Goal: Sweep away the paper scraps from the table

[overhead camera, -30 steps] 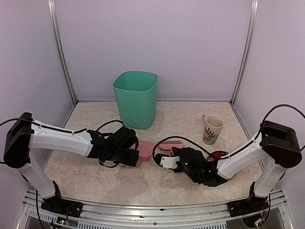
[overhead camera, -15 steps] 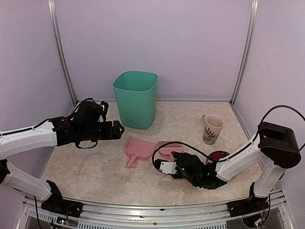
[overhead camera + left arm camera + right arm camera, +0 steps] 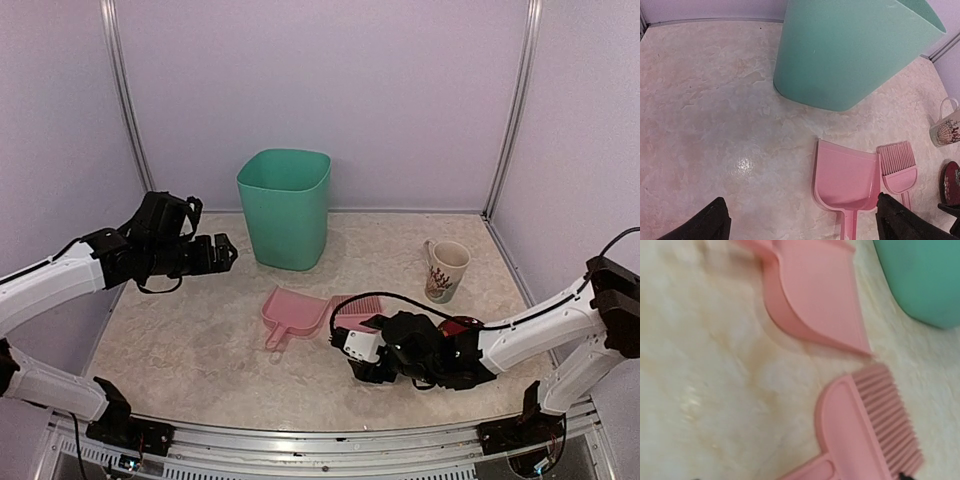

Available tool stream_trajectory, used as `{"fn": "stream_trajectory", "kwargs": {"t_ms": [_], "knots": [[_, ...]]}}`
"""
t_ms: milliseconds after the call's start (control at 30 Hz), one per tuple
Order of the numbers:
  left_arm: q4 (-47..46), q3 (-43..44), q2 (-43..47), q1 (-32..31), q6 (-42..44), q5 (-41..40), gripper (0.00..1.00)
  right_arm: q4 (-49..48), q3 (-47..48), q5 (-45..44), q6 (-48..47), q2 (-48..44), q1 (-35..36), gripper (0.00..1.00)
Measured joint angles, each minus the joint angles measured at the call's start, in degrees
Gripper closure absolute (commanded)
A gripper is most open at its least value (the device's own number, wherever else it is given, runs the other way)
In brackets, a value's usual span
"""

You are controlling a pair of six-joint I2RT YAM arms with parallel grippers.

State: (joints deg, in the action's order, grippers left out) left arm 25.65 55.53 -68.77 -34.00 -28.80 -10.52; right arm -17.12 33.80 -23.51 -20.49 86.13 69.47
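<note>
**Bench looks swept — draw back without dragging the brush**

You seem to be at the end of the job. The pink dustpan (image 3: 297, 310) and the pink brush (image 3: 360, 310) lie flat on the bench (image 3: 200, 350), side by side, in front of the green bin (image 3: 285, 205), and neither tool holds them.

To do this step well, lift the right tool (image 3: 355, 358) upward first, and only then pull it toward its base. It hangs low, just beside the brush handle, and a sideways move could push the brush along. Its wrist view shows only the tips of its fingers at the lower edge, far apart, with the handle heading down between them — so I judge it wide and holding nothing.

The left tool (image 3: 224, 252) hovers high over the left side of the bench, well apart from the dustpan. Its fingers (image 3: 715, 222) stand wide with nothing between them. Keep it high when you bring it home, so that it does not knock the bin.

About the paper scraps: I see none on the bench in any view, and none near either tool. Probably they are in the bin, but its inside is not visible from here. The bench behind the bin, behind the cup (image 3: 446, 270) and under the right arm is hidden, so look there before you call the job finished.
</note>
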Motion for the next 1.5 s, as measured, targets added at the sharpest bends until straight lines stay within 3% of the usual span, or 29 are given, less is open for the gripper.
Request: {"fn": "stream_trajectory", "kwargs": {"t_ms": [67, 367, 567, 800, 1000, 1200, 1500], "knots": [[0.17, 0.85, 0.35, 1.11, 0.61, 0.09, 0.01, 1.77, 0.00, 2.01, 2.25, -2.99, -0.04, 0.00], [0.15, 2.19, 3.65, 9.03, 2.29, -0.26, 0.02, 8.98, 0.33, 4.42, 12.13, -17.35, -5.88, 0.00], [-2.69, 0.90, 8.92, 13.99, 2.36, -1.31, 0.01, 13.68, 1.20, 1.60, 19.39, -26.91, -15.87, 0.00], [-10.12, -6.19, 16.98, 14.80, 3.82, -5.60, 0.01, 14.64, 1.20, -3.87, 24.02, -35.63, -26.80, 0.00], [-15.06, -12.22, 21.99, 14.80, 5.77, -7.04, 0.01, 13.77, 0.37, -9.16, 25.40, -35.95, -35.65, 0.00], [-16.83, -12.61, 23.56, 14.80, 7.74, -7.08, 0.01, 12.61, -2.01, -12.81, 28.24, -35.41, -45.94, 0.00], [-16.96, -12.63, 23.39, 14.80, 8.74, -6.12, 0.01, 11.67, -4.68, -9.05, 33.51, -31.82, -59.23, 0.00]]}}
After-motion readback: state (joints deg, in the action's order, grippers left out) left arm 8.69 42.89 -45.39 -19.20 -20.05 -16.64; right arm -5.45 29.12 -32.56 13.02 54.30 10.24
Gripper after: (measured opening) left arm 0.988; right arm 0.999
